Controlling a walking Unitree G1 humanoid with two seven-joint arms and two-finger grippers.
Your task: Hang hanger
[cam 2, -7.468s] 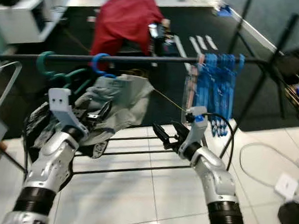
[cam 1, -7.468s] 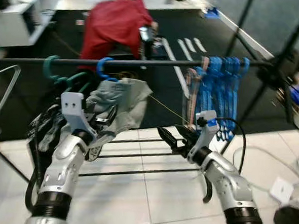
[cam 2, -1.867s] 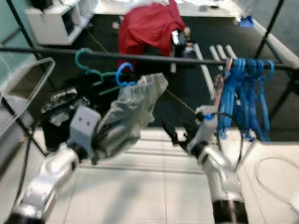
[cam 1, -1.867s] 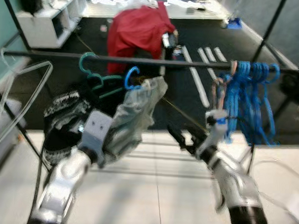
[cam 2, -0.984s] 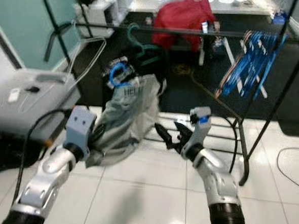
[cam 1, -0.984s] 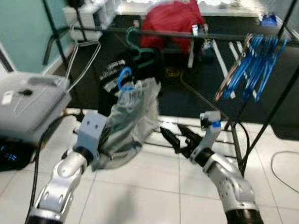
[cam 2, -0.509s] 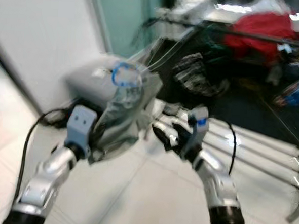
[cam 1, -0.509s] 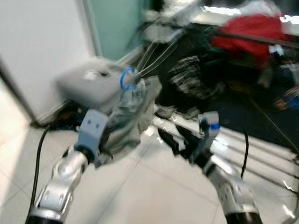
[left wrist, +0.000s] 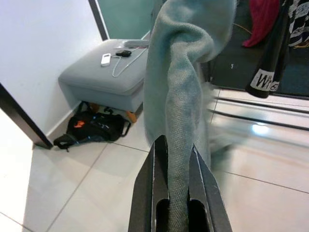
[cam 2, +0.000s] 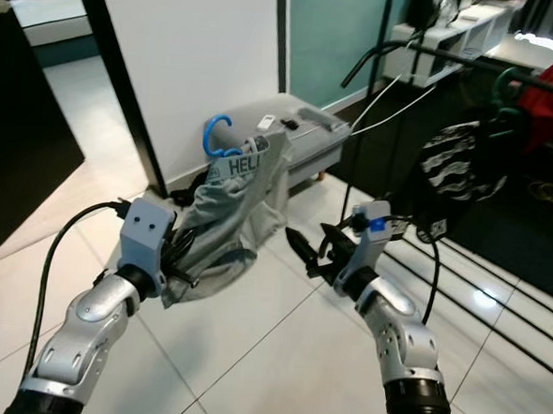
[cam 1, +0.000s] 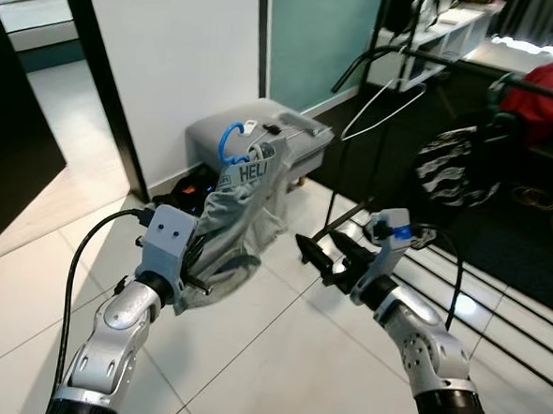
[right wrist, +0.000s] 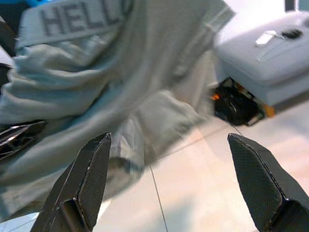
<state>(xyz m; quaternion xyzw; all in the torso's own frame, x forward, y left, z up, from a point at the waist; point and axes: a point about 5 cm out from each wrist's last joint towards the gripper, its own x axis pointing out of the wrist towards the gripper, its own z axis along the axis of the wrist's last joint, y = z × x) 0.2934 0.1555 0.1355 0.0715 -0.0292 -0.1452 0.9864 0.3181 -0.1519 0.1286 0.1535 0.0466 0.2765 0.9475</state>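
In the head views, the ottoman (cam 1: 262, 140) sits at upper centre against the wall (cam 1: 173, 60), with a bag (left wrist: 91, 129) on the floor under it. The garment (cam 1: 238, 223) on its hanger (cam 1: 232, 143) hangs left of centre, before the ottoman. The clothes rack (cam 1: 472, 74) stands at upper right.

1. Both eye views look forward and down from the head, sharing the grey padded ottoman (cam 1: 262, 140) and white tiled floor (cam 1: 277, 357).
2. The left wrist view looks along its fingers, close on pale grey-green fabric (left wrist: 186, 96).
3. The right wrist view faces that fabric closely, ottoman behind.
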